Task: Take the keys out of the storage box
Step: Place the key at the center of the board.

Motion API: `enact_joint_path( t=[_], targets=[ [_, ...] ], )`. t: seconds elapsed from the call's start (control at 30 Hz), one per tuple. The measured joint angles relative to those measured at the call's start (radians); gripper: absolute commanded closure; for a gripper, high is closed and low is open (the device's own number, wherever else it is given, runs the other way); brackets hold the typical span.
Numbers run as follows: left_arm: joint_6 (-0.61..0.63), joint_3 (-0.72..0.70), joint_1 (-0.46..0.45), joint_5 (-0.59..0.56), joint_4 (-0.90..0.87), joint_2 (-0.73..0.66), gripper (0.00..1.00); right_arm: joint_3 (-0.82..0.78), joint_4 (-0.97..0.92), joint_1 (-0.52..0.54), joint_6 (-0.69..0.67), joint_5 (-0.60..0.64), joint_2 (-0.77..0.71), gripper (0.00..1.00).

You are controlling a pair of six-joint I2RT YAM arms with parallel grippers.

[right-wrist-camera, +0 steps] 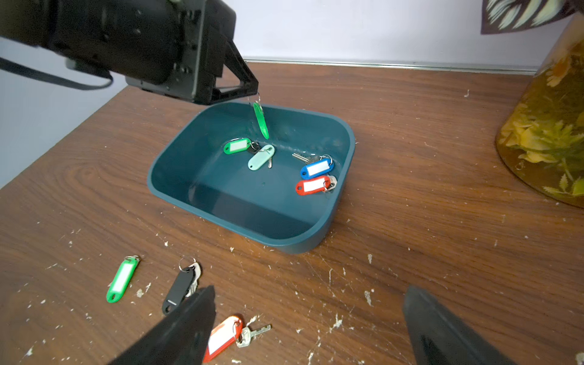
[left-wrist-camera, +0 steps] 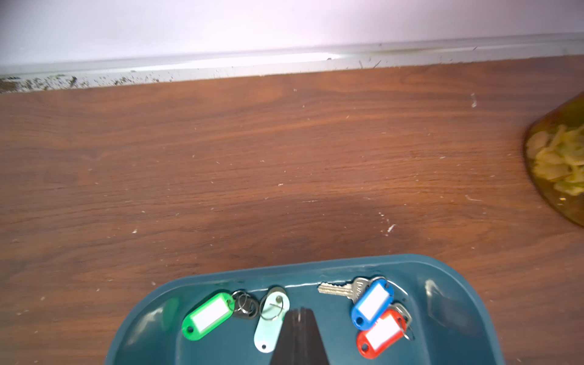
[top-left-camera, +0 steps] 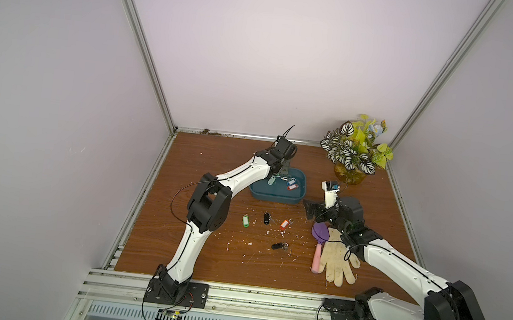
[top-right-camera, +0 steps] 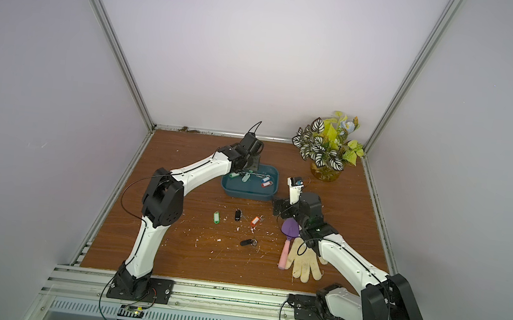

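A robotics lab test cell: plain pale walls (top-left-camera: 260, 53) framed in aluminium profile (top-left-camera: 144, 43), and two white-and-black robot arms (top-left-camera: 187, 248) bolted to a slotted metal rail (top-left-camera: 249, 298) fronting a scuffed wood-grain worktop (top-left-camera: 204, 260).

Bright, even light casts faint shadows on the tabletop (left-wrist-camera: 284, 158). Glare whitens its back rail (left-wrist-camera: 268, 60); wrist views blur at their edges.

Brown wood tabletop (top-left-camera: 204, 260), pretty messy: white crumbs (top-left-camera: 249, 243) scattered mid-area, dark dirt (top-left-camera: 209, 131) along back edge. Amber pot (top-left-camera: 348, 174) with striped and yellow-green plant (top-left-camera: 357, 146) in far right corner. Purple trowel (top-left-camera: 319, 237), pink handle, lying right alongside cream glove (top-left-camera: 337, 262), which lies flat.
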Motion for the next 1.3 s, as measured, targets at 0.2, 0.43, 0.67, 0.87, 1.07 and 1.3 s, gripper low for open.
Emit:
enact_joint_path(
  t=[0.2,0.43,0.67,0.87,1.07,1.3],
  targets=[
    [0.026,-0.187,-0.027,0.01,0.012,-0.2,1.0,-0.002,0.013,0.0,0.005,-0.004,-0.004,0.0],
    [0.064,-0.623,-0.156,0.041,0.054,-0.647,1.0,-0.023,0.046,0.0,0.007,-0.016,-0.019,0.0],
    [0.014,-0.934,-0.327,0.113,0.08,-0.841,1.0,-0.04,0.06,0.0,0.014,-0.031,-0.029,0.0],
    [-0.044,-1.107,-0.336,0.163,0.104,-0.841,1.0,-0.047,0.062,0.0,0.021,-0.034,-0.034,0.01],
    [-0.055,-1.123,-0.336,0.185,0.176,-0.792,1.0,-0.056,0.064,0.0,0.023,-0.037,-0.051,0.01],
    [-0.055,-1.105,-0.336,0.201,0.218,-0.673,1.0,-0.056,0.064,0.0,0.023,-0.036,-0.051,0.0]
  ],
)
